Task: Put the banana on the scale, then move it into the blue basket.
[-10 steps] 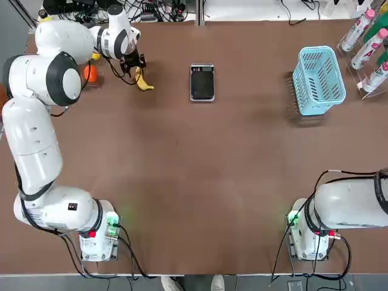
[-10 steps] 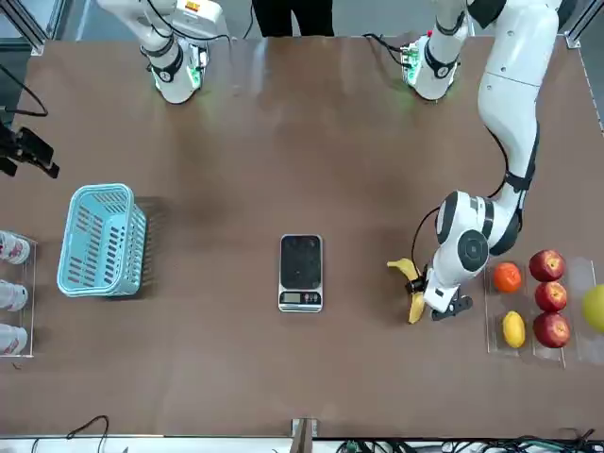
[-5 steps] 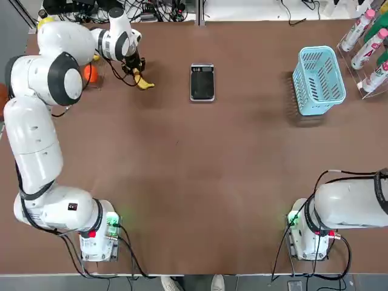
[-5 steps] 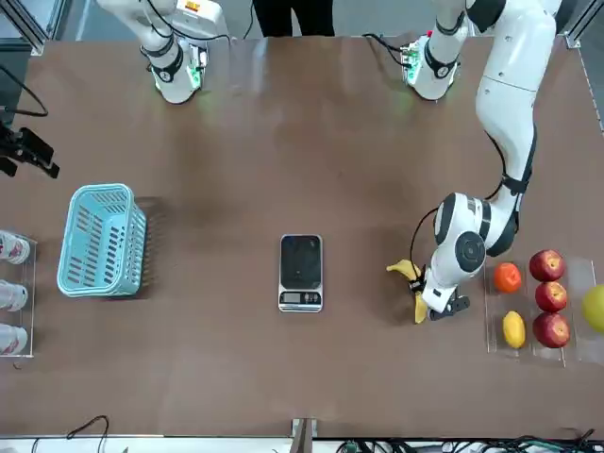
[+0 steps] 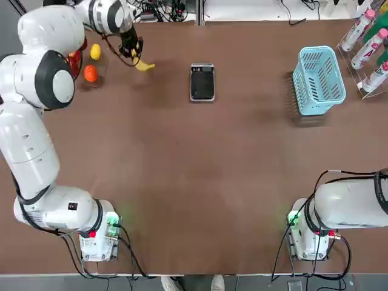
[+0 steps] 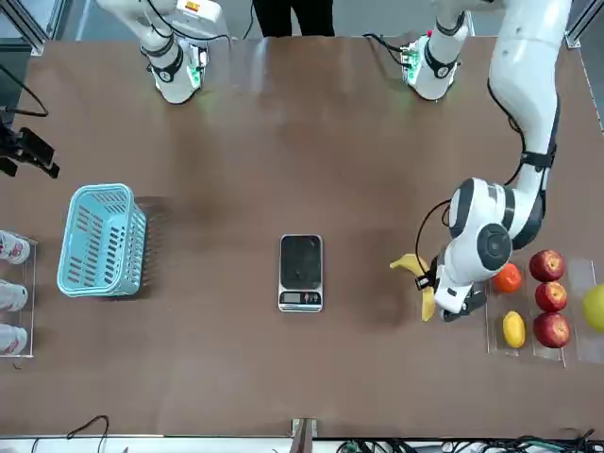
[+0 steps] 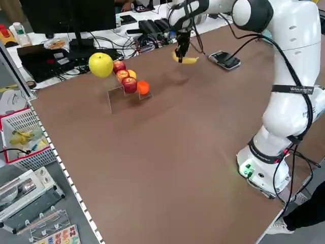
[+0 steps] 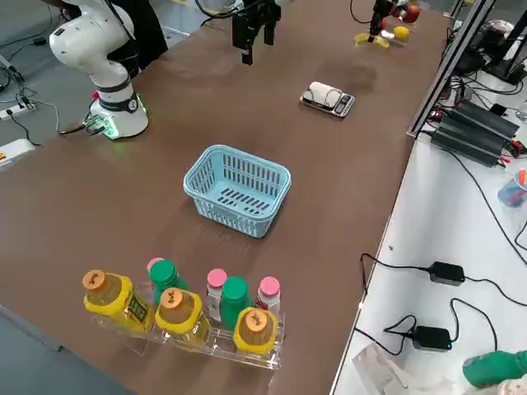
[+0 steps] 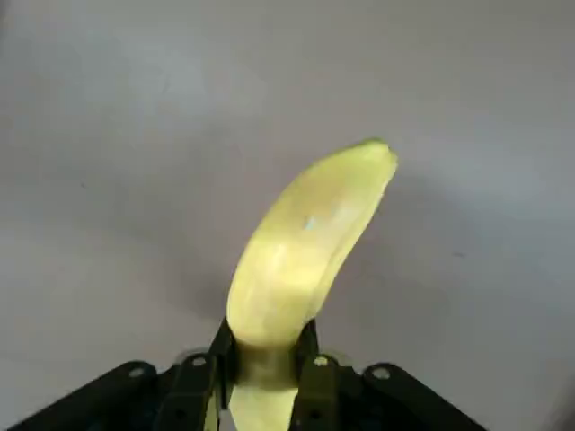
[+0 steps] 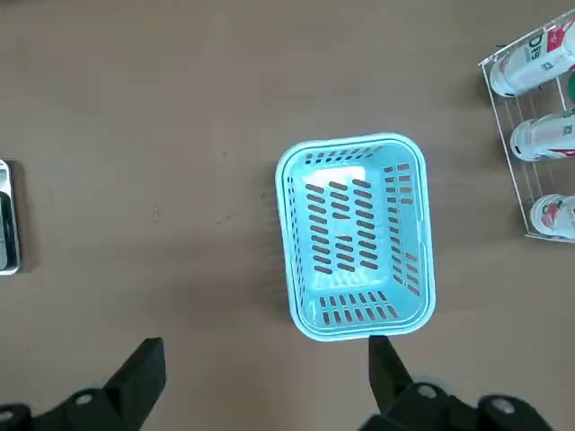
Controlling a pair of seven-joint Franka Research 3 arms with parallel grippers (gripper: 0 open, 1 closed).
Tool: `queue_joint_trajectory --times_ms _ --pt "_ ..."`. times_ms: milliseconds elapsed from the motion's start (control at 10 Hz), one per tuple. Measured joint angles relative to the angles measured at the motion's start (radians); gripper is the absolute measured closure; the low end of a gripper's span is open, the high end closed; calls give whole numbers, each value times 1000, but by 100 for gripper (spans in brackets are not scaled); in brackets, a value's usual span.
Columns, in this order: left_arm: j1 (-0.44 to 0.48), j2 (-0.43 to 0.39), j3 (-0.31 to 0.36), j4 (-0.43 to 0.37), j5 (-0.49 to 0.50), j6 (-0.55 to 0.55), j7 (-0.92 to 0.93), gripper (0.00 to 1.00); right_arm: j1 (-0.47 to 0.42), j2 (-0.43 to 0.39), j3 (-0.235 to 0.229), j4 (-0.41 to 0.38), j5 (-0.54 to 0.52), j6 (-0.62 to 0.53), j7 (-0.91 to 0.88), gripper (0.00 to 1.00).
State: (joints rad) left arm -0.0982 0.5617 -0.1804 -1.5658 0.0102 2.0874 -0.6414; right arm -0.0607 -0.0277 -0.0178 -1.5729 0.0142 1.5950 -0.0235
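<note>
My left gripper (image 5: 130, 51) is shut around the middle of the small yellow banana (image 5: 144, 65), which hangs clear above the table at the far left. The left wrist view shows the banana (image 9: 305, 241) sticking out from between the fingers (image 9: 313, 373). In the front view the banana (image 6: 413, 266) curves out beside the gripper (image 6: 442, 293). The black scale (image 5: 202, 82) lies flat to the banana's right, with nothing on it. Far right stands the light blue basket (image 5: 317, 108), holding nothing. My right gripper (image 10: 260, 386) hangs open high over the basket (image 10: 355, 144).
A clear rack of apples, an orange and a lemon (image 6: 533, 293) stands just left of the held banana. A rack of bottles (image 8: 189, 309) stands at the far right beyond the basket. Cables lie along the table's back edge.
The left gripper has lifted the banana off the table and carried it slightly toward the back edge. The scale, the basket and the right arm have not moved.
</note>
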Motion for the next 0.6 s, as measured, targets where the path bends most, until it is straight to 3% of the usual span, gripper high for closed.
queue_joint_trajectory --times_ms 300,600 --pt "-157 17 -41 76 -20 -17 -252 71 0 1 0 -3 0 1 0 0" --pt "-359 142 -34 188 -20 5 -417 71 1 2 0 -5 0 6 0 0"
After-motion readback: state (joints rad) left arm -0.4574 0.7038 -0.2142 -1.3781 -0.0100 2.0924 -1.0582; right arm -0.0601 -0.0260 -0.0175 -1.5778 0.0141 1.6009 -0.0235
